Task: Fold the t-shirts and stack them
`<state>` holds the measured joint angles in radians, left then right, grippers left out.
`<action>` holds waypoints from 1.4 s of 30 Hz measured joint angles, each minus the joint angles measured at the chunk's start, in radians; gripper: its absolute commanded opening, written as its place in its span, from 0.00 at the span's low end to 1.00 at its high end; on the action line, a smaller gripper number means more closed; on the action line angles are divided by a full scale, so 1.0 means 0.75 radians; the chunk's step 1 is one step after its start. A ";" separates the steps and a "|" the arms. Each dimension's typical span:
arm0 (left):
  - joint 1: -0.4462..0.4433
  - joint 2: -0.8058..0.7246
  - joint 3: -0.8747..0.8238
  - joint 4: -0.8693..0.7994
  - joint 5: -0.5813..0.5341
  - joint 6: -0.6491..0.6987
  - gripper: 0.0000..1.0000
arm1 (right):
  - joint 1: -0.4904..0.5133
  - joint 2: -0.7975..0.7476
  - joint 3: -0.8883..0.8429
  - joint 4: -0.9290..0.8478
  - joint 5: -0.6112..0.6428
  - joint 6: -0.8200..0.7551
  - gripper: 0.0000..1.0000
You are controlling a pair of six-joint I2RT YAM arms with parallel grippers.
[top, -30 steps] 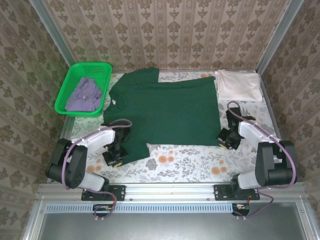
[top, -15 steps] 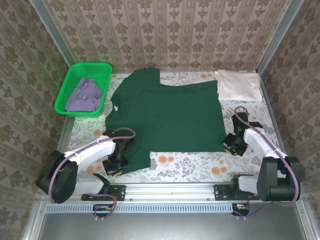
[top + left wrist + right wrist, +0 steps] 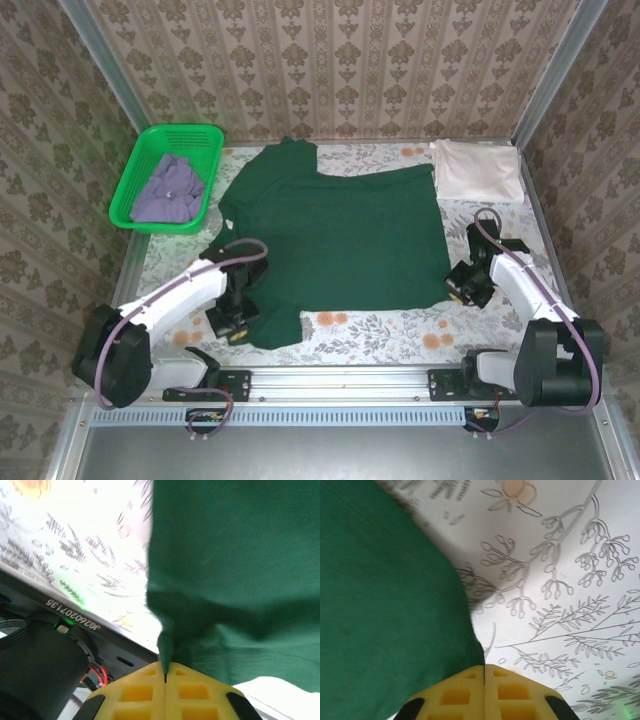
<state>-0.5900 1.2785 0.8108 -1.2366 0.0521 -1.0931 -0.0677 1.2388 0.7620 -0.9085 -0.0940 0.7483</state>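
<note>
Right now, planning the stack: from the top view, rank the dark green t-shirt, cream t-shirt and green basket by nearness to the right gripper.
1. Dark green t-shirt, in the right gripper.
2. Cream t-shirt, far right.
3. Green basket, far left.

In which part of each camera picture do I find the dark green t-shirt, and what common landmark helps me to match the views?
Top external: dark green t-shirt spread flat in the middle of the picture.
Left wrist: it fills the right side, its edge pinched in the left pincer.
Right wrist: it fills the left side, its corner in the right pincer.
Shared landmark: the floral tablecloth beside the shirt.
</note>
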 measured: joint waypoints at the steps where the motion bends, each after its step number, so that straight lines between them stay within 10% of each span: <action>1: 0.019 0.017 0.049 -0.010 -0.006 0.021 0.00 | 0.000 0.007 0.024 0.001 -0.008 0.009 0.00; 15: 0.381 0.604 0.896 -0.096 -0.105 0.491 0.00 | -0.001 0.466 0.467 0.096 -0.035 0.015 0.00; 30: 0.457 1.318 1.867 -0.222 -0.159 0.682 0.00 | -0.002 0.847 0.784 0.089 0.024 0.025 0.00; 42: 0.466 1.406 1.968 -0.200 -0.144 0.731 0.00 | -0.037 0.855 0.778 0.084 0.052 0.095 0.00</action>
<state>-0.2401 2.3333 2.2871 -1.3869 -0.0563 -0.5446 -0.0952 1.8797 1.3453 -0.8452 -0.0547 0.8192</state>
